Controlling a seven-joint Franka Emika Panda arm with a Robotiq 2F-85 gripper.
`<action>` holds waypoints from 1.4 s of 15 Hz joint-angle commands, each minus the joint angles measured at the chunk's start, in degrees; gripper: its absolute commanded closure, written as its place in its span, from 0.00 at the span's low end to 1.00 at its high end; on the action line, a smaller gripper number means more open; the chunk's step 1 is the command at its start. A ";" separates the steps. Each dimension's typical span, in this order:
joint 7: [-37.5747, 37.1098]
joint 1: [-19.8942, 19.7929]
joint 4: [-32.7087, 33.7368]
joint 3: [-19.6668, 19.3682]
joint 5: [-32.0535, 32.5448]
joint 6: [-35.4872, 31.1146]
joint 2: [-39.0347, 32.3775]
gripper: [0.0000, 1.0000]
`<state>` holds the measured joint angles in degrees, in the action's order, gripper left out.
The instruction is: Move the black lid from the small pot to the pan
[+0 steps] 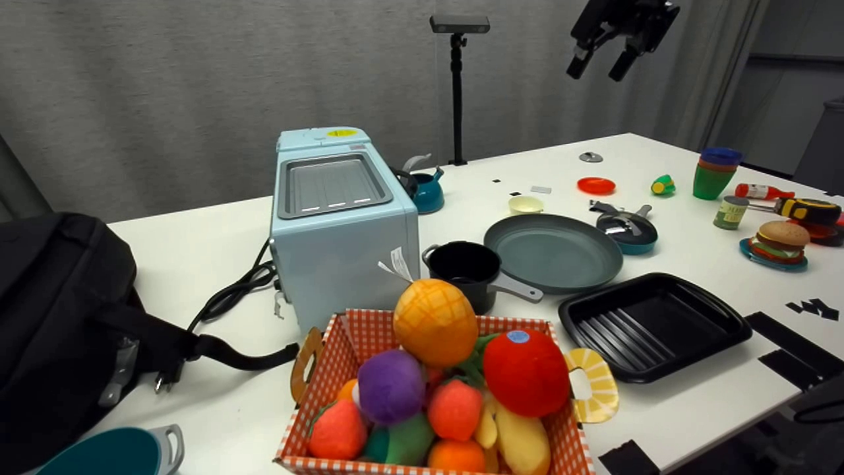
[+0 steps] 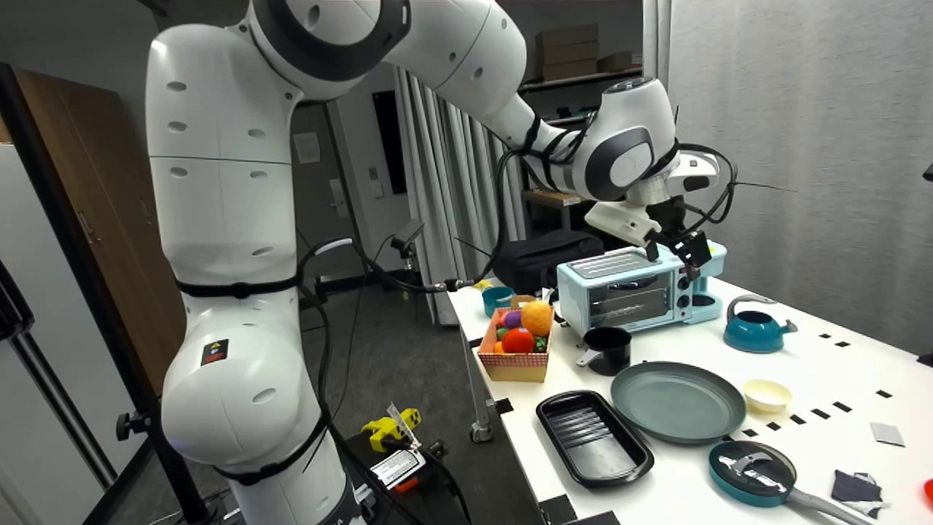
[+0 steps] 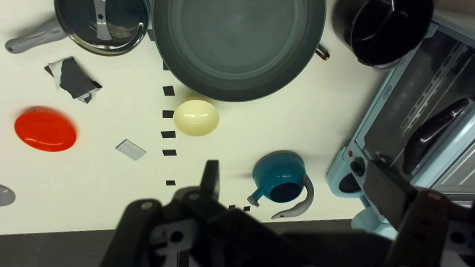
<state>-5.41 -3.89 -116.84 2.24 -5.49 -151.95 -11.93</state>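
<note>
Hovering, pincer point(image 1: 597, 71) gapes; lid point(image 3: 101, 23) caps teal pot point(image 1: 638, 249).

Grey pan point(image 1: 554, 256), small black pot point(image 1: 465, 267), red-and-white checked basket point(image 1: 368, 328), light-blue oven point(image 1: 346, 257), teal kettle point(image 3: 278, 170)

My gripper point(image 3: 298, 185) is spread wide, the kettle point(image 3: 279, 170) showing through the gap. I see the pan point(image 3: 237, 40) between a black pot point(image 3: 391, 31) and the small pot point(image 3: 39, 36), which carries the lid point(image 3: 102, 25); a bowl point(image 3: 196, 118) sits just beside the pan.
</note>
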 commanded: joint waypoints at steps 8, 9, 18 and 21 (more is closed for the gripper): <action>0.72 1.08 -1.79 -1.08 -1.23 2.31 4.36 0.00; 0.72 1.08 -1.86 -1.08 -1.23 2.31 4.37 0.00; 0.72 1.08 -1.90 -1.08 -1.23 2.31 4.37 0.00; 0.72 1.09 -1.90 -1.08 -1.23 2.31 4.37 0.00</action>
<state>-4.82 -3.87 -118.82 2.25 -6.52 -149.78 -7.59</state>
